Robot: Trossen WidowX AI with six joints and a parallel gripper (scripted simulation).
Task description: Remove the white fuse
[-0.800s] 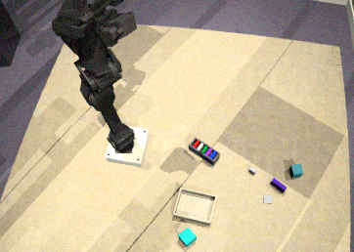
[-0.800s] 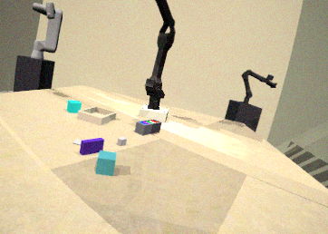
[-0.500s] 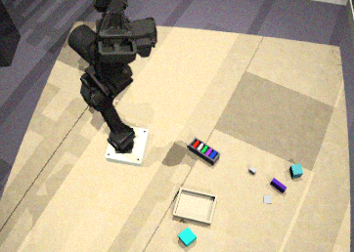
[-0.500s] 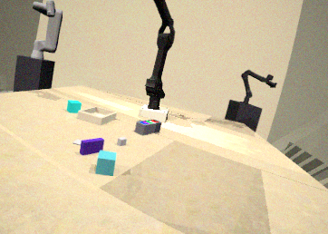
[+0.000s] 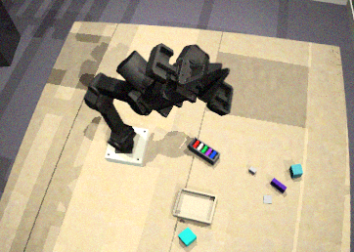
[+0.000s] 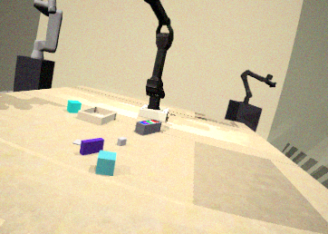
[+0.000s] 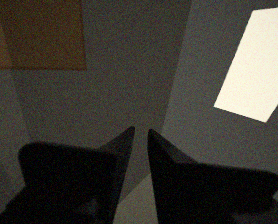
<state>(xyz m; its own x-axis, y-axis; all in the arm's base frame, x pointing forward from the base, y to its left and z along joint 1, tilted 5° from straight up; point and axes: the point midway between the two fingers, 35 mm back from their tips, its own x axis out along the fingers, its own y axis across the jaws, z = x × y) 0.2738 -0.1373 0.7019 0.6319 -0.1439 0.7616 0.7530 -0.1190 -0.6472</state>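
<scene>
The fuse block (image 5: 200,156) (image 6: 145,130) is dark and stands on the table in front of the arm's base. The white fuse (image 5: 200,147) sits in it between the red fuse (image 5: 196,144) and the green fuse (image 5: 204,149); purple and blue fuses follow. The beige tray (image 5: 198,192) (image 6: 91,118) is empty. My gripper (image 7: 141,131) is nearly shut, with a narrow gap and nothing between the fingertips. It is raised high, far from the block, and points away from the table toward walls and a bright panel. In the exterior view it is out of frame.
A cyan block (image 5: 187,236) (image 6: 73,106) lies by the tray. Another teal cube (image 5: 296,170) (image 6: 106,163), a purple bar (image 5: 279,185) (image 6: 91,146), a small grey cube (image 5: 252,170) (image 6: 121,141) and a flat pale square (image 5: 267,199) lie on the block's far side from the base.
</scene>
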